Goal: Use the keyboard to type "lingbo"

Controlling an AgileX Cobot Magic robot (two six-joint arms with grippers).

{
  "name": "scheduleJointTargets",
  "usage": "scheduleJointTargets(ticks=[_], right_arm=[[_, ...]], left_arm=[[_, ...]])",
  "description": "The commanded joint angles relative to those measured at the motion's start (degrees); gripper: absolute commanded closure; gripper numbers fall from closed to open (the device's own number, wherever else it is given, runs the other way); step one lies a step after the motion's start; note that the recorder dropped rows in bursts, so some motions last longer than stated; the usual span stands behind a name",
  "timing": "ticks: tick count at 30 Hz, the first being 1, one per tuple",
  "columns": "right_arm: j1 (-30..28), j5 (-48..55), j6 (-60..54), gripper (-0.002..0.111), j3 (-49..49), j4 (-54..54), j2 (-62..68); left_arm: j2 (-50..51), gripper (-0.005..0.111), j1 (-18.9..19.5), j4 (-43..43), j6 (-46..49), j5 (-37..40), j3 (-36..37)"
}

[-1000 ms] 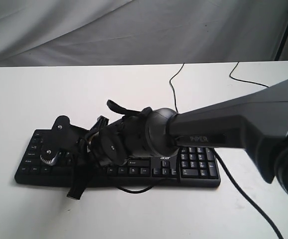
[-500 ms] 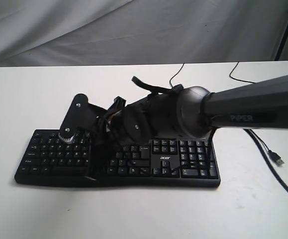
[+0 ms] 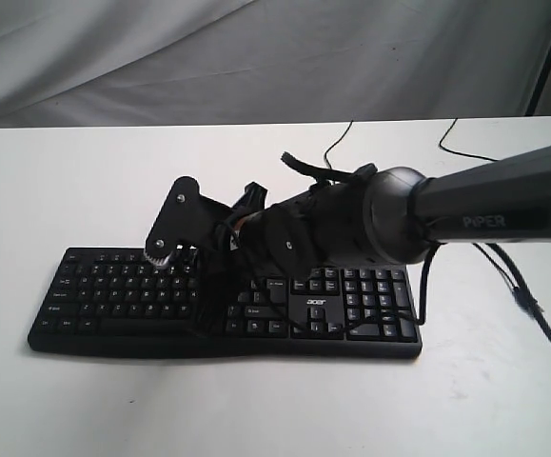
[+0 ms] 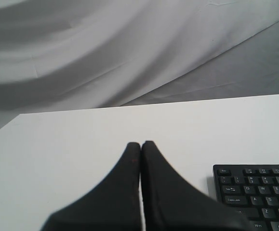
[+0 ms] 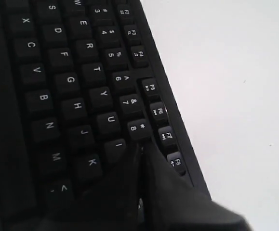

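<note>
The black keyboard lies across the middle of the white table. My right arm reaches in from the right, and my right gripper comes down over the keyboard's middle. In the right wrist view the keyboard fills the left side. My right gripper is shut there, its tip at the edge of the I key beside the 8 key. My left gripper is shut on nothing above bare table, with the keyboard's Esc corner off to one side. The left gripper does not show in the exterior view.
Thin black cables run over the table behind the keyboard. Another cable trails off to the right under the arm. A grey cloth hangs behind the table, and a black stand leg rises at the far right.
My right arm has swung rightward and away from the front edge, carrying the gripper from the keyboard's left part to its middle. More keys on the left now show.
</note>
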Motion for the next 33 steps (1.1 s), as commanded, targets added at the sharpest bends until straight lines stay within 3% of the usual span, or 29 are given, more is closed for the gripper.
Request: scheduleJointTargets(ticks=[1, 25, 33], right_arm=[[-0.3, -1.0, -0.5, 0.108, 0.3, -0.1, 1.1], [-0.4, -2.4, -0.5, 0.108, 0.2, 0.6, 4.4], [-0.4, 1.5, -0.5, 0.108, 0.7, 0.1, -4.9]], left_arm=[[0.2, 0.106, -0.2, 0.0, -0.2, -0.2, 0.3], [0.2, 0.106, -0.2, 0.0, -0.2, -0.2, 0.3], [0.2, 0.106, -0.2, 0.0, -0.2, -0.2, 0.3]])
